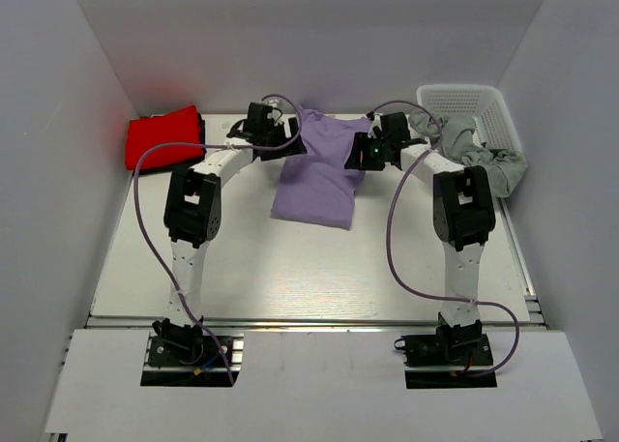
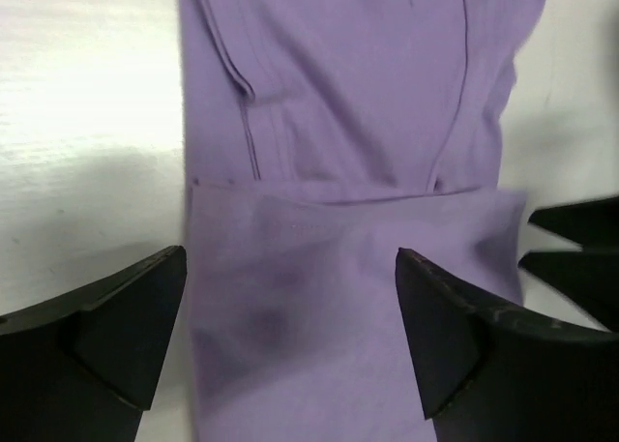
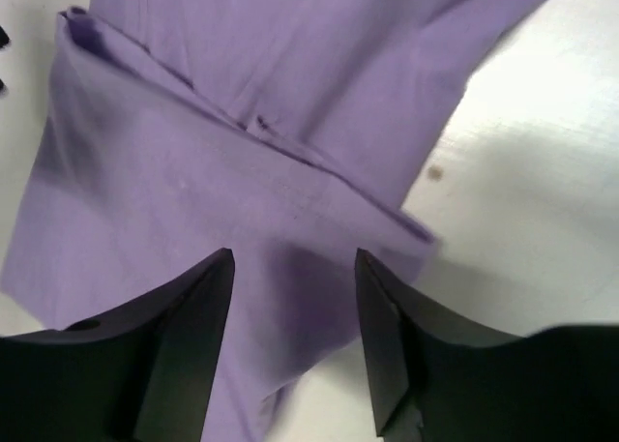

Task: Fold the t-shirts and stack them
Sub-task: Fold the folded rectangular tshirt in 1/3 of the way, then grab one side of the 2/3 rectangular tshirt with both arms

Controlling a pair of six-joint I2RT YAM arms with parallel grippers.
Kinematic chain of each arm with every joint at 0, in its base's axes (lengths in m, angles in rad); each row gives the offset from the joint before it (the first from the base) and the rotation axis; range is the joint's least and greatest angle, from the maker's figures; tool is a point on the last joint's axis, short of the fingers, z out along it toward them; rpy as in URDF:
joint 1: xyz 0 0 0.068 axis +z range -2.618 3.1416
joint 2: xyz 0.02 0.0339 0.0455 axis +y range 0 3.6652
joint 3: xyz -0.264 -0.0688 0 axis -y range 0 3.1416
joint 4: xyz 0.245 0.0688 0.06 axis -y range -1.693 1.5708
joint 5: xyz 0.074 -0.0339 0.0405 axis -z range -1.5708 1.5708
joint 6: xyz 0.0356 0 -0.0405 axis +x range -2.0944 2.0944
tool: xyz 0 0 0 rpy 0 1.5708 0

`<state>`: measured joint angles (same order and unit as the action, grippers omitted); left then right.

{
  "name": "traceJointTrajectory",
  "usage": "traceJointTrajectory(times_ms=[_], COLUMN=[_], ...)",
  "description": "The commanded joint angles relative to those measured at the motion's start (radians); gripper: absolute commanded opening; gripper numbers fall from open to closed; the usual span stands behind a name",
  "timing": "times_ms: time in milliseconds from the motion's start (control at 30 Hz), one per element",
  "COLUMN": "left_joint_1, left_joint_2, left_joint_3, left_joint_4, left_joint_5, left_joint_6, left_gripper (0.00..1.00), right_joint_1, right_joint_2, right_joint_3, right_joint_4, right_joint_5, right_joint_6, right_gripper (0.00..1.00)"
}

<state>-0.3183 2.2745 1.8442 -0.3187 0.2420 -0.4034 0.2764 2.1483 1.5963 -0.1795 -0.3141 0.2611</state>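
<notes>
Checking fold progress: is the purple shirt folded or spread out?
Partly folded. The purple shirt lies in a long, uneven shape; wrist views show one layer doubled over another.

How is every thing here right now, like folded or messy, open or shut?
purple t-shirt: partly folded, lying flat on the table
red t-shirt: folded, in the far left corner
grey cloth: crumpled, draped over the basket's rim
white basket: upright, far right corner
left gripper: open, over the purple t-shirt
right gripper: open, over the purple t-shirt
</notes>
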Motion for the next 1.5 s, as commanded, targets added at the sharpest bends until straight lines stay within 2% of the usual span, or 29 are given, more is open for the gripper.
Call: traceJointTrajectory(times_ms=[0,100,133,167,233,367,400,467,500,600,733,767,900,933,967,1000,1067,1100,1167,1200,1233,1267,1433,1467], left_joint_1=[0.044,0.071,0.084,0.084,0.084,0.061,0.052,0.051,0.051,0.033,0.013,0.013,-0.010,-0.019,-0.019,-0.019,-0.028,-0.028,-0.037,-0.038,-0.038,-0.038,-0.057,-0.057], left_joint_2=[-0.010,-0.001,-0.015,-0.033,-0.125,-0.297,-0.325,-0.368,-0.395,-0.395,-0.382,-0.373,-0.363,-0.363,-0.353,-0.342,-0.331,-0.331,-0.331,-0.331,-0.348,-0.360,-0.524,-0.597], left_joint_3=[0.093,0.128,0.128,0.094,0.006,-0.326,-0.379,-0.520,-0.555,-0.629,-0.648,-0.648,-0.658,-0.658,-0.668,-0.668,-0.668,-0.668,-0.678,-0.697,-0.712,-0.724,-0.867,-0.891], left_joint_4=[0.018,-0.017,-0.032,-0.043,-0.043,0.006,0.015,0.058,0.072,0.082,0.061,0.061,0.061,0.061,0.061,0.061,0.061,0.052,0.043,0.052,0.052,0.052,0.061,0.061], left_joint_5=[-0.039,-0.029,-0.029,-0.017,-0.017,-0.017,-0.017,0.019,0.019,0.037,0.026,0.014,-0.012,-0.012,-0.012,-0.012,-0.012,-0.012,-0.003,-0.003,0.020,0.031,0.088,0.104], left_joint_6=[-0.046,-0.071,-0.071,-0.071,-0.046,-0.009,-0.009,0.002,0.002,0.002,0.002,0.002,0.002,0.002,0.002,0.002,0.002,0.002,0.002,0.002,0.002,0.002,0.002,0.002], left_gripper=[1.00,1.00,1.00,1.00,1.00,1.00,1.00,1.00,1.00,1.00,0.83,0.75,0.58,0.56,0.50,0.46,0.39,0.29,0.17,0.03,0.00,0.00,0.00,0.00], right_joint_1=[-0.025,-0.029,-0.028,-0.026,-0.016,-0.005,-0.002,0.010,0.017,0.043,0.075,0.079,0.087,0.089,0.087,0.092,0.093,0.093,0.093,0.096,0.096,0.101,0.106,0.106], right_joint_2=[0.001,-0.039,-0.054,-0.100,-0.137,-0.324,-0.341,-0.402,-0.415,-0.446,-0.435,-0.424,-0.397,-0.383,-0.369,-0.355,-0.341,-0.337,-0.343,-0.349,-0.366,-0.389,-0.546,-0.597], right_joint_3=[0.091,0.093,0.085,0.038,-0.043,-0.283,-0.396,-0.455,-0.526,-0.600,-0.670,-0.671,-0.685,-0.687,-0.688,-0.687,-0.684,-0.685,-0.684,-0.694,-0.702,-0.717,-0.794,-0.802], right_joint_4=[0.028,0.029,0.026,0.025,0.031,0.107,0.127,0.135,0.138,0.169,0.239,0.247,0.302,0.314,0.325,0.343,0.350,0.348,0.339,0.333,0.331,0.327,0.227,0.210], right_joint_5=[-0.017,0.004,-0.002,-0.005,-0.025,-0.072,-0.075,-0.104,-0.109,-0.169,-0.168,-0.164,-0.120,-0.117,-0.120,-0.123,-0.126,-0.128,-0.149,-0.152,-0.155,-0.163,-0.200,-0.204], right_joint_6=[-0.032,-0.048,-0.051,-0.065,-0.065,0.001,0.010,0.033,0.038,0.070,0.118,0.138,0.203,0.208,0.222,0.240,0.256,0.260,0.262,0.259,0.259,0.256,0.207,0.201], right_gripper=[0.60,0.70,0.85,0.90,0.90,0.90,0.90,0.90,0.90,0.90,0.85,0.85,0.78,0.76,0.72,0.64,0.53,0.47,0.33,0.27,0.22,0.00,0.00,0.00])
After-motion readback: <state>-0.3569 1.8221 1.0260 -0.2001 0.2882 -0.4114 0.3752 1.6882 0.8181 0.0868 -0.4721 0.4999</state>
